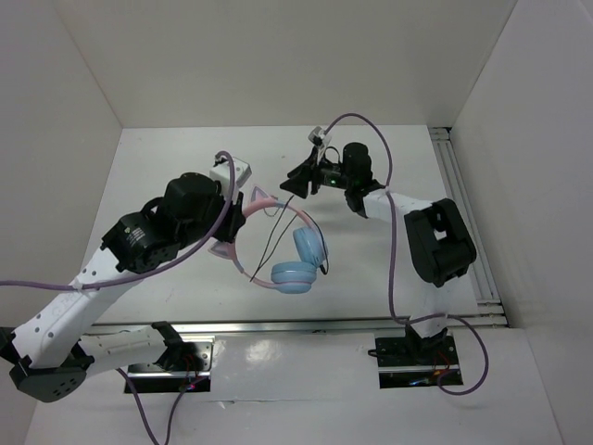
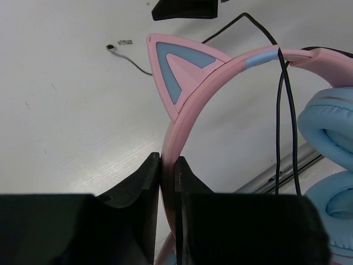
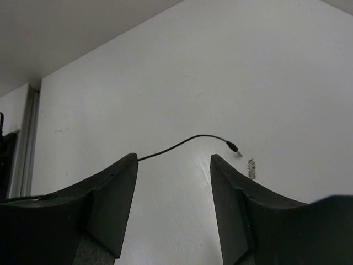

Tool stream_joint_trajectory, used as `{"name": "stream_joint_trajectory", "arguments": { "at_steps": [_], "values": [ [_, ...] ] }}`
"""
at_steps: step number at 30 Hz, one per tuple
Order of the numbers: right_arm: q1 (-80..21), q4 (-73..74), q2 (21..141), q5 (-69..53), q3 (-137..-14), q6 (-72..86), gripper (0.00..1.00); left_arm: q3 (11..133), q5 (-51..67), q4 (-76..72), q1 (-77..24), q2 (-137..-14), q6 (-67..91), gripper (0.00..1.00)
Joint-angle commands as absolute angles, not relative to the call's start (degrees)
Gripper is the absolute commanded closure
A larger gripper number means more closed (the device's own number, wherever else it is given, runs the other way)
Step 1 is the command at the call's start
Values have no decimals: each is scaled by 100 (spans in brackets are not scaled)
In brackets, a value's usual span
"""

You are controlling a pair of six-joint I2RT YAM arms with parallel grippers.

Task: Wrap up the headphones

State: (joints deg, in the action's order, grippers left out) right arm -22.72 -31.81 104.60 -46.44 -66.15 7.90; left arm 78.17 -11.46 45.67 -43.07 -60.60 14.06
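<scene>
left gripper is clamping the pink headband of the headphones; right gripper, jaws apart, is hovering over the cord, which it should pinch next.

The headphones sit between my two arms, over the middle of the tabletop. My left jaws grip the headband at its left side, with the ear cups to the right. Behind them my right jaws stand apart, the cord and its plug on the tabletop beyond.
</scene>
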Motion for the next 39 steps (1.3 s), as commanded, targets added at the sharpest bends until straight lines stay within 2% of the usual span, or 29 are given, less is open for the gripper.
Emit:
{"name": "stream_joint_trajectory", "arguments": {
  "at_steps": [1, 4, 9, 13, 18, 21, 24, 29, 33, 39],
  "values": [
    [-2207, -4945, 10767, -4975, -6583, 1756, 37, 8226, -844, 4368, -4324, -5933, 1784, 100],
    [-2206, -6036, 11091, -5298, -6530, 2529, 28, 8279, -1036, 4543, -4324, -5933, 1959, 100],
    [-2311, -6995, 11181, -5529, -6057, 3085, 25, 8744, -2117, 5097, -4324, -6161, 2513, 100],
    [-2259, -6226, 10443, -4100, -5196, 2253, 25, 8921, -2452, 5396, -4324, -6240, 2987, 100],
    [-2206, -5862, 10029, -4315, -4677, 1898, 28, 9228, -2681, 5528, -4324, -6240, 3217, 100],
    [-2206, -6432, 10141, -4604, -4351, 2073, 28, 9387, -2681, 5651, -4324, -6354, 3278, 100],
    [-2381, -6706, 10362, -5106, -4438, 2145, 28, 9509, -2742, 5774, -4324, -6407, 3409, 100],
    [-2786, -6100, 10845, -5291, -4790, 1600, 26, 9642, -3093, 5985, -4324, -6407, 3621, 100],
    [-2996, -5862, 10916, -4477, -4790, 1188, 23, 9755, -3033, 6047, -4324, -6469, 3621, 100],
    [-3111, -5555, 11539, -4387, -5194, 950, 23, 9809, -2971, 6047, -4324, -6521, 3621, 100]
  ]
}}
